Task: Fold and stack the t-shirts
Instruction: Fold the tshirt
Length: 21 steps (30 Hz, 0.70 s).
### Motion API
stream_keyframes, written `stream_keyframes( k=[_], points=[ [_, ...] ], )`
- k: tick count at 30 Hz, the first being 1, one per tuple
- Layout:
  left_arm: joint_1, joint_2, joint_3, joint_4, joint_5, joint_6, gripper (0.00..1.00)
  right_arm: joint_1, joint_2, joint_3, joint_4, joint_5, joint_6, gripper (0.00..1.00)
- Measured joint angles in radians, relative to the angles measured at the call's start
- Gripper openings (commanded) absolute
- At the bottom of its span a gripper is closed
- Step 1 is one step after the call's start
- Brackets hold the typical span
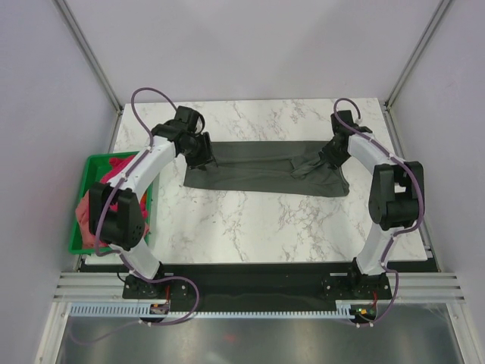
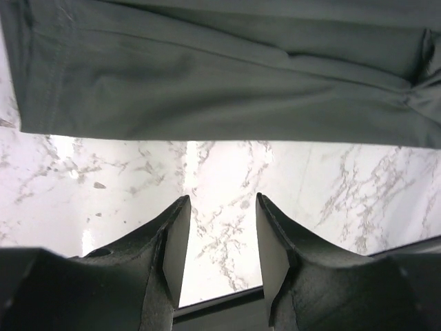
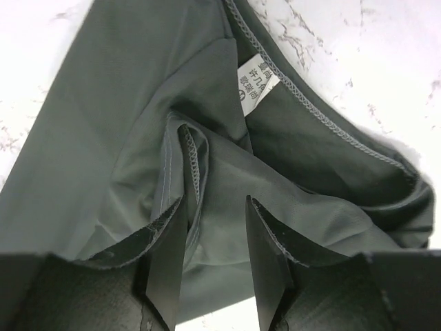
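- Left end effector [image 2: 222, 200], closest to its wrist camera, hangs over the left end of the grey shirt with its two fingers parted and nothing between them.
- Below those fingers lies the charcoal grey t-shirt [image 2: 207, 69], flat and apart from them.
- Right end effector [image 3: 216, 201] sits low over the same shirt's collar end, jaws likewise parted. A stitched fold of cloth rises between the fingers but is not pinched.
- Near that fold, a white label [image 3: 256, 84] shows inside the neckline.
- From above, the grey shirt is spread as a wide band across the far half of the surface [image 1: 250, 220], with one end effector at each end.
- At the left edge stands a green bin [image 1: 97, 158]; it holds the magenta-pink t-shirt [image 1: 117, 165] and the salmon-pink t-shirt [image 1: 85, 216], both bunched.
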Motion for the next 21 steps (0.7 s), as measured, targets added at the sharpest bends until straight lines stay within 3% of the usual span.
stream_keyframes(
  k=[11,21],
  points=[
    [-0.017,-0.041,-0.123,0.041,0.036,0.023,0.51,0.032,0.063,0.004,0.032,0.045,0.137,0.48],
    [-0.018,-0.041,-0.142,0.067,0.048,0.037,0.51,0.041,0.068,0.004,0.087,0.074,0.172,0.45]
  ],
)
